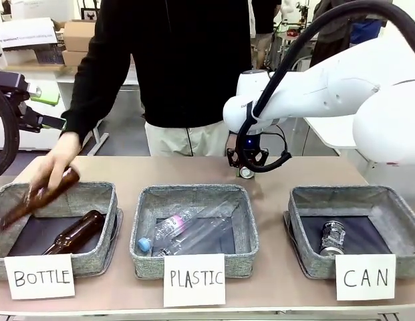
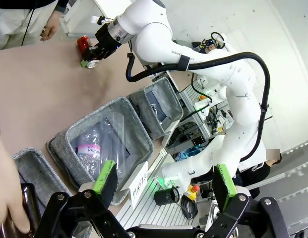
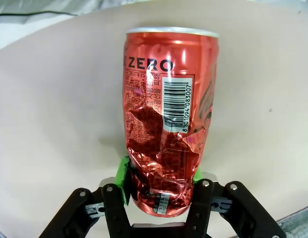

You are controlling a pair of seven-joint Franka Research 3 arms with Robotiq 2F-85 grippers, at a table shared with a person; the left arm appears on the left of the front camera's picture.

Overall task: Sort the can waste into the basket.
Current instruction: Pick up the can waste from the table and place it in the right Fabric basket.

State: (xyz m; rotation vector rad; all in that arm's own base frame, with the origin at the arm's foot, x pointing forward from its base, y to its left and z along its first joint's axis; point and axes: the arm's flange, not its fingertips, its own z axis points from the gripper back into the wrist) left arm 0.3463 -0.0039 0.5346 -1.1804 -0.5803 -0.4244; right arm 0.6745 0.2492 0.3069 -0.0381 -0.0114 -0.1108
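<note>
I have the right claw (image 3: 161,191) clenched on the dented red can (image 3: 168,114), its green pads squeezing the crumpled end, down at the bench (image 1: 294,170) beyond the PLASTIC basket (image 1: 194,231). My left claw (image 2: 163,186) hangs released, nothing between its fingers. The black can (image 1: 332,237) lies in the CAN basket (image 1: 387,200). A person's hand (image 1: 50,164) lowers a brown bottle (image 1: 37,198) into the BOTTLE basket (image 1: 100,194)
</note>
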